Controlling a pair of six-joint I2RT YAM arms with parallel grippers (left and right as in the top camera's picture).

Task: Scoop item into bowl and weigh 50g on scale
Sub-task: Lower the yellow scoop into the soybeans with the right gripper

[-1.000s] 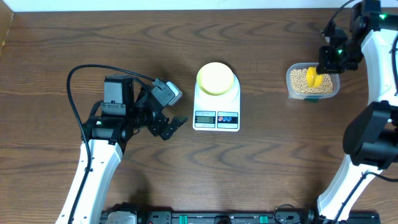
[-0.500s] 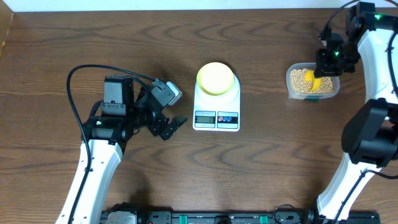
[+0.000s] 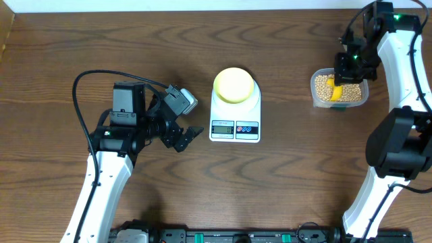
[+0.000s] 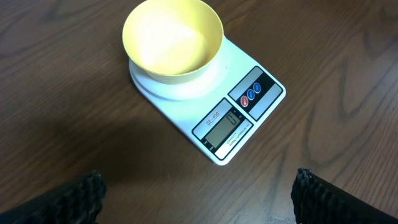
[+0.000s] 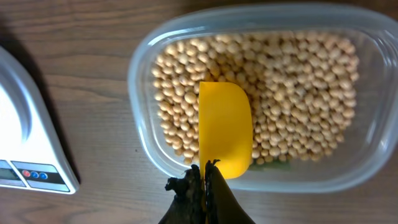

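At the 9 o'clock side of the bench the left gripper [image 3: 194, 117] has not moved over the last second, and its jaws stand wide apart with nothing between them. Nothing has changed in the middle either. The bowl [image 3: 234, 84] sits empty on the 12 o'clock end of the scale [image 3: 235, 113], so we judge weighing has not begun. The change is out at 3 o'clock. The right gripper [image 3: 347, 64] has swung a little toward 9 o'clock above the clear tub [image 3: 314, 94], its jaws pinched together on the handle of the yellow scoop [image 3: 335, 91]. The scoop's blade has drifted with it, from the tub's centre toward its 7 o'clock side. The blade lies among the beans [image 5: 298, 93], which all remain in the tub, and none show on its yellow face. We read this as the scoop still being worked into the pile, with the first load not yet lifted.
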